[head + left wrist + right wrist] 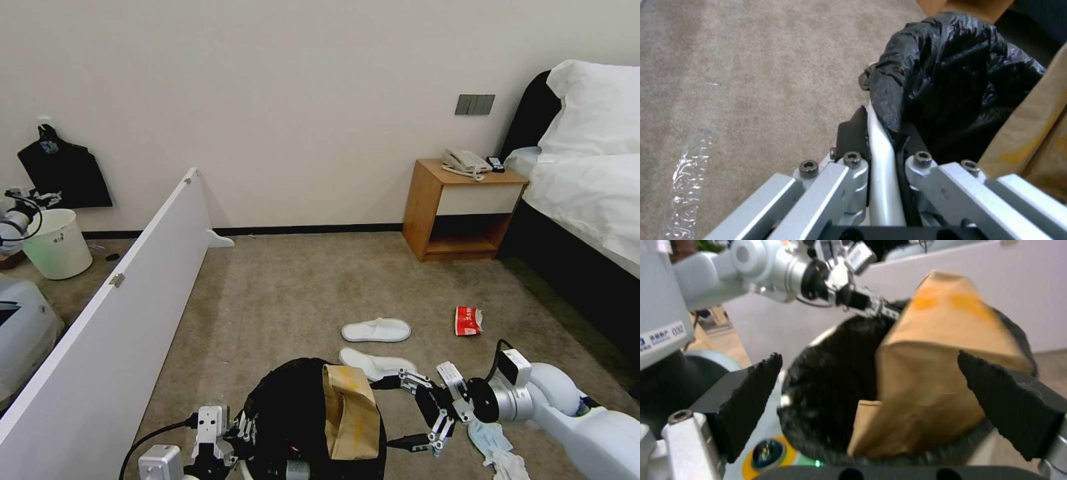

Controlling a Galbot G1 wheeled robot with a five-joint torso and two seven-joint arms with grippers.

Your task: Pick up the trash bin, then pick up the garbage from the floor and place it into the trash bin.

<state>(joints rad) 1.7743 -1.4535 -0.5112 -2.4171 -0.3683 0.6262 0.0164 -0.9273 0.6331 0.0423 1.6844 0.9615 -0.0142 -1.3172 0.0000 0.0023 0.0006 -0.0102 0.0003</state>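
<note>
The left gripper [882,146] is clamped on the rim of the trash bin [293,400], held up. The right gripper [417,413] hangs apart beside the bin, where a brown paper bag stands. 2 slippers [375,329], a red packet [468,320] and a mask [497,447] remain on the carpet [300,287].
</note>
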